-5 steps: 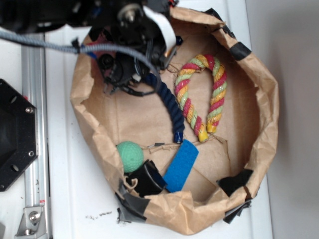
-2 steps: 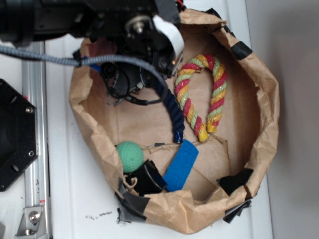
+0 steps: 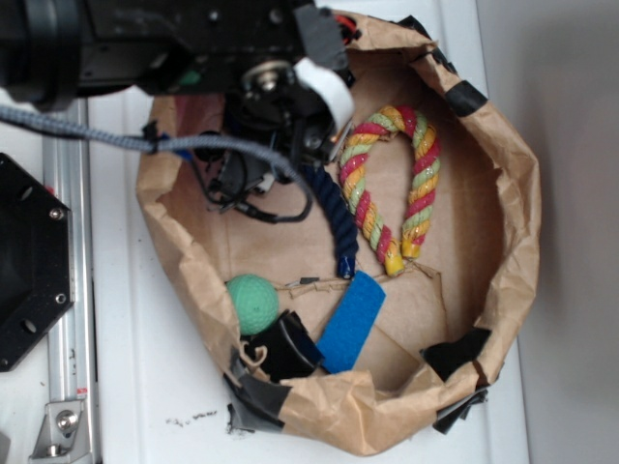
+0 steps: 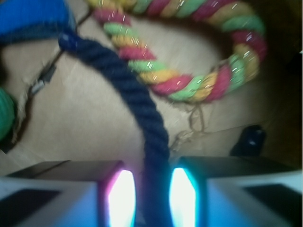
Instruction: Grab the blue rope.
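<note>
In the wrist view, the tool [image 4: 152, 198] stands open, its two glowing fingers [image 4: 121, 198] straddling the blue rope [image 4: 142, 113], which runs from bottom centre toward the upper left beside the striped rope [image 4: 189, 85]. Seemingly the grasp is lined up; next, the fingers must close on the cord.

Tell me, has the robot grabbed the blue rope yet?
Nearly. Done: the gripper is down inside the paper bag, lined up so the blue rope runs between its two fingers. In hand: nothing yet, because gaps show on both sides of the rope, so the jaws look open. Left: squeeze shut and lift. The striped rope lies untouched beside it.
</note>
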{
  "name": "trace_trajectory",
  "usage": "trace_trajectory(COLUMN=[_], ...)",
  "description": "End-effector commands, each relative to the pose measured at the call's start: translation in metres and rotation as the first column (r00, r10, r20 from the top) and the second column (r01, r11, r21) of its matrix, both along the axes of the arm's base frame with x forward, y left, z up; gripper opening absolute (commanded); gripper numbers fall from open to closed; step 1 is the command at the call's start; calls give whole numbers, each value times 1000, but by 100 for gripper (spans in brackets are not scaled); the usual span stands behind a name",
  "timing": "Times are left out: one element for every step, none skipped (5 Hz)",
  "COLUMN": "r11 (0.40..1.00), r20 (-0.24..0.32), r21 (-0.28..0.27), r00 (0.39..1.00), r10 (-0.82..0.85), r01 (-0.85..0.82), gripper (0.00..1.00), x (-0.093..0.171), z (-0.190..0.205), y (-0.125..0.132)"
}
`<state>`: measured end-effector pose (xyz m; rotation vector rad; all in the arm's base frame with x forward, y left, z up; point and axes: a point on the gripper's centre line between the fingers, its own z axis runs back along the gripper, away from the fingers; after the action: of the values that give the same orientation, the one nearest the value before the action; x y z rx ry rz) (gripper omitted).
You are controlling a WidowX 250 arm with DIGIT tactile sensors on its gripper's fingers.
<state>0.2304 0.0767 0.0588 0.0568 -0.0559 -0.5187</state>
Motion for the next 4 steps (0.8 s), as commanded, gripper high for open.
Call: trace_trajectory(r11=[979, 975, 974, 973], r20=[-58, -73, -72, -77], r21=[-68, -51, -63, -68], r00=[979, 972, 973, 971], r10=[-195, -222, -221, -226], r01=[191, 218, 217, 221], gripper=[100, 100, 100, 100], x=[-13, -14, -14, -15], z=[-41, -46, -50, -50], y=[-12, -14, -10, -11])
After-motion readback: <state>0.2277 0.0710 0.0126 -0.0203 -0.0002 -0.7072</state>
